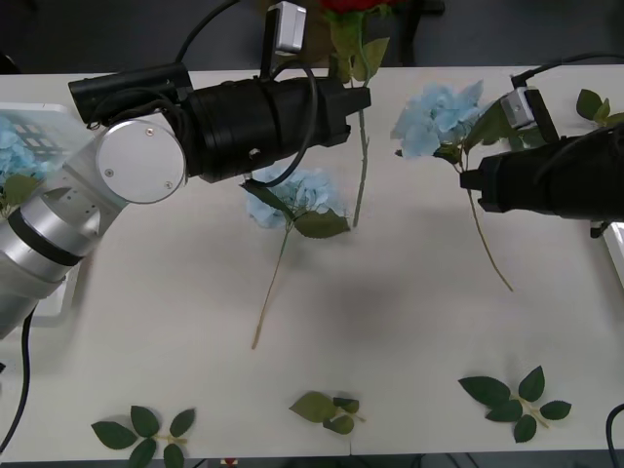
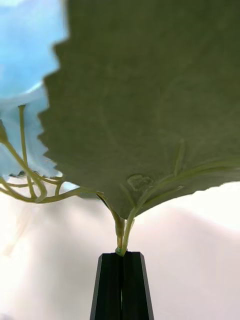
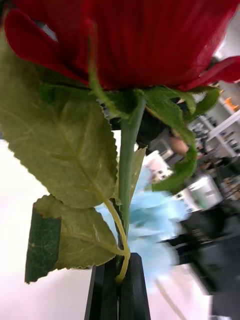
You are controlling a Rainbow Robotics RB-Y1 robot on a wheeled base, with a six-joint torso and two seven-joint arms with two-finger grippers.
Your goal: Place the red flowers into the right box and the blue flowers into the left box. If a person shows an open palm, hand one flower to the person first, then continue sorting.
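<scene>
The white table [image 1: 390, 322] spreads beneath my arms, and at its nine o'clock edge the left box [image 1: 39, 117] sits under my left arm, a bit of pale blue bloom showing inside it. At three o'clock a thin white edge of the right box [image 1: 614, 249] is just visible beyond my right arm. My left arm reaches across from nine o'clock toward twelve, and my left gripper [image 3: 119, 280] is pressed together on the green stem of a red flower [image 1: 353, 8], the black fingers meeting with the stem pinched between them; the rose head stands at twelve o'clock at the table's far edge, its long stem [image 1: 362, 166] hanging down toward the centre. My right arm comes in from three o'clock, and my right gripper [image 2: 122, 280] is likewise clamped tight, holding the stem of a blue flower [image 1: 439, 117] just below a big serrated leaf [image 2: 150, 100]; that hydrangea sits at about one o'clock, its stem [image 1: 487, 244] trailing toward four. A second blue flower [image 1: 302, 193] lies on the table near the centre, just under my left forearm, its stem pointing to seven o'clock. Along the six o'clock edge lie three loose leaf sprigs [image 1: 517, 398], well apart from each other.
</scene>
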